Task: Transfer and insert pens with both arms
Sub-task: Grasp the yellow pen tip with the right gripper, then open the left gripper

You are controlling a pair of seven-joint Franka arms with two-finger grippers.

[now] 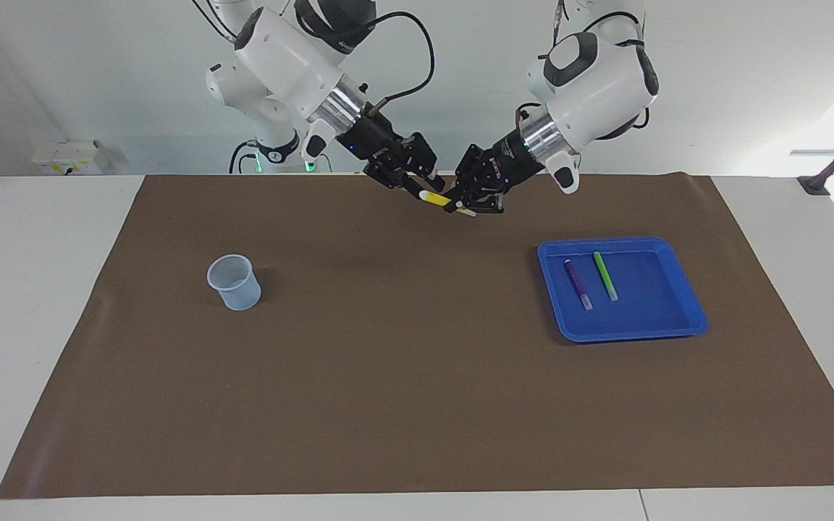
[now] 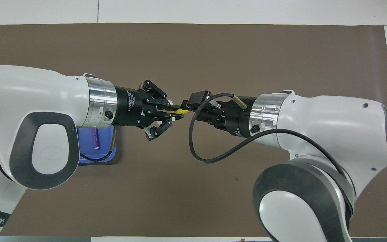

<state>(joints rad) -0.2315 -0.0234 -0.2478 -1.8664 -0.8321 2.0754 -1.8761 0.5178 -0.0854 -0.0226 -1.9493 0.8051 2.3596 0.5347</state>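
Yellow pen [image 1: 437, 198] bridges left tool [image 1: 458, 205], right tool [image 1: 418, 189].

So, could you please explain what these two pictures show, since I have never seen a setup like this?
These are two white robot arms working at a table covered by a brown mat. One picture looks at the robots from across the table; the other looks down from above their own end.

In mid-air over the mat, the left hand grips a yellow pen, and the right hand meets the pen's free end, apparently to take it over.

On the mat lie a blue tray, holding a purple pen and a green pen, and, toward the right arm's end, a pale plastic cup.
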